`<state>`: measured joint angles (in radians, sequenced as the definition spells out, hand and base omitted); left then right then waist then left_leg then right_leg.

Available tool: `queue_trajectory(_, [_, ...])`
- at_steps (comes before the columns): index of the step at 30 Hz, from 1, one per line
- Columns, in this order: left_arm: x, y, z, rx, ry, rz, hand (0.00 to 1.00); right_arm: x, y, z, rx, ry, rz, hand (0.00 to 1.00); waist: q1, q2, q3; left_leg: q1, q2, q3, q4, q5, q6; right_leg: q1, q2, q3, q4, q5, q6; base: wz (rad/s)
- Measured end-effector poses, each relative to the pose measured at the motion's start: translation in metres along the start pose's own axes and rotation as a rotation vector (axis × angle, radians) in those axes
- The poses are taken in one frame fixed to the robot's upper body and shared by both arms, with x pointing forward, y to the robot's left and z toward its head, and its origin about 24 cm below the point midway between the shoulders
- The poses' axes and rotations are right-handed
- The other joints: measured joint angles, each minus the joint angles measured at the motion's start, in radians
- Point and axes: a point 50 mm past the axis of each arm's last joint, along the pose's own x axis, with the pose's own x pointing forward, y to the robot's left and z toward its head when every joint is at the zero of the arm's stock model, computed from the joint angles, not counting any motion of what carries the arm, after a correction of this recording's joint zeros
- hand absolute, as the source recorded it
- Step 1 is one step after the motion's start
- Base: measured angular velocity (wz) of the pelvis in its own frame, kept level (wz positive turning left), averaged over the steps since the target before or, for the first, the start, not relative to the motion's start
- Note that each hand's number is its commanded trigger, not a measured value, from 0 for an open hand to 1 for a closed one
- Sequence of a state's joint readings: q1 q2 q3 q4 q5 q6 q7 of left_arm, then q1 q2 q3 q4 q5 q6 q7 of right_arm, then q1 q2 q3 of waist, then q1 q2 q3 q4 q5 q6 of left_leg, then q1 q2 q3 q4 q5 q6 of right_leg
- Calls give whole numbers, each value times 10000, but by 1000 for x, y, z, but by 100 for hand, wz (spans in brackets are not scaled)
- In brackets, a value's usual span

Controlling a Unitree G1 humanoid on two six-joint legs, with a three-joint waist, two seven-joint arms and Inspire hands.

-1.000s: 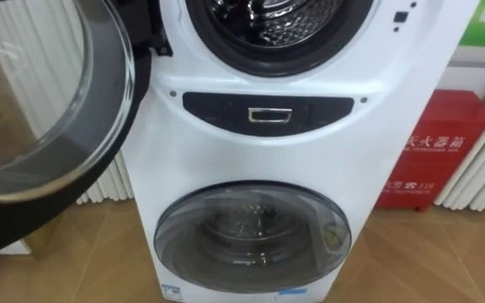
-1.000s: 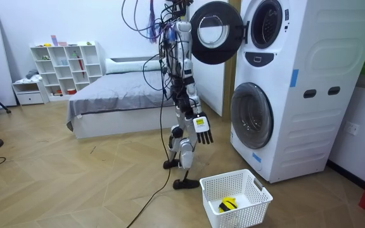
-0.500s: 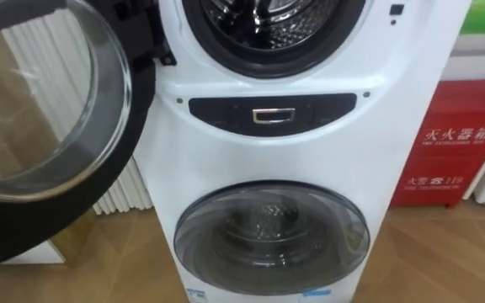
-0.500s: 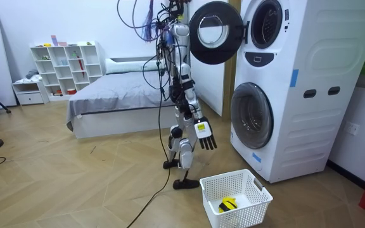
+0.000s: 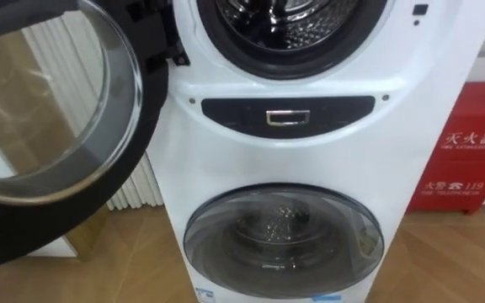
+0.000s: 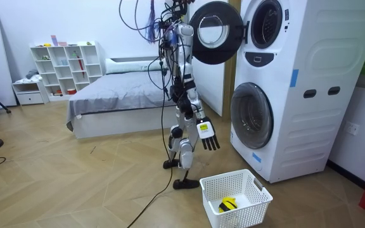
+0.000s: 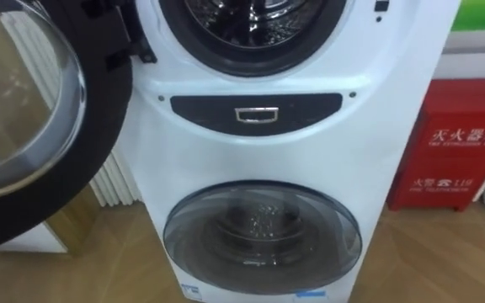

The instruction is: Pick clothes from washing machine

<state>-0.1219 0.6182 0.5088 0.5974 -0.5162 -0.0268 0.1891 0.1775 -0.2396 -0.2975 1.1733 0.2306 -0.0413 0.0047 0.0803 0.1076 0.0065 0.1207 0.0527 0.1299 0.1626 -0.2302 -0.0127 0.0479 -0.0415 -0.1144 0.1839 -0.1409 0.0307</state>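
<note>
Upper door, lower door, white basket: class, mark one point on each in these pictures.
upper door (image 5: 53, 101), left eye view, on its glass pane.
lower door (image 5: 283, 240), left eye view, on the middle of its glass.
white basket (image 6: 246, 215), room view, on its near wall.

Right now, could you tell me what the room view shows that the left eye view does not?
The room view adds the right robot hand, open and hanging, a white basket on the floor, and a bed. The left eye view adds a ribbed white panel behind the upper door. Both show the washer, its upper door open and lower door shut.
</note>
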Motion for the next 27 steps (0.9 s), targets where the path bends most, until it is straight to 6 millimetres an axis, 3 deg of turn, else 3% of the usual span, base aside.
queue_trajectory(2, [0,-5,9,266,-267,-222,0,-1,-2,-3,-128,66,27,0,43,122,-15,-83,12,-44,5,0,-5,-77,21,-8,20,0,-4,5])
queue_trajectory(5, [-1,-10,17,459,-596,-363,0,-2,-3,-8,-277,266,100,0,43,109,-25,-103,9,-255,50,4,-9,9,11,-173,-2,-1,-4,18])
queue_trajectory(9, [-5,-21,38,329,-1385,-531,0,-2,-2,-11,-309,376,331,0,28,-111,-77,-194,-14,-532,190,10,-15,55,-35,-452,-98,-1,-4,22])
queue_trajectory(11, [-10,-29,55,184,-2072,-717,0,-2,0,-12,-447,403,450,0,60,-309,-60,-288,-33,-678,296,10,-15,83,-61,-568,-103,3,-6,21])
queue_trajectory(16, [-32,-46,75,-655,-3294,-1056,0,-2,8,-14,-653,490,918,0,33,-518,14,-281,-118,-1000,342,30,22,323,-151,-847,-146,53,50,20])
queue_trajectory(21, [-84,-60,60,-1457,-3700,-1758,0,-3,32,-17,-1047,627,1646,0,-263,-632,14,-409,-246,-1248,350,131,92,395,-269,-901,-168,50,89,18])
queue_trajectory(23, [-101,-76,50,-1850,-3377,-2490,0,-4,41,-19,-1114,701,1898,0,-307,-690,9,-437,-305,-1293,345,198,117,396,-331,-940,-168,38,103,11])
queue_trajectory(25, [-118,-102,35,-1682,-2922,-3866,0,-4,54,-17,-1024,663,2272,0,-537,-793,60,-468,-345,-1290,345,256,137,375,-367,-915,-159,-1,123,0])
queue_trajectory(27, [-133,-120,28,-1512,-2730,-5188,0,-5,60,-18,-996,661,2443,0,-626,-858,23,-515,-346,-1266,348,295,131,300,-368,-877,-151,-2,126,-3])
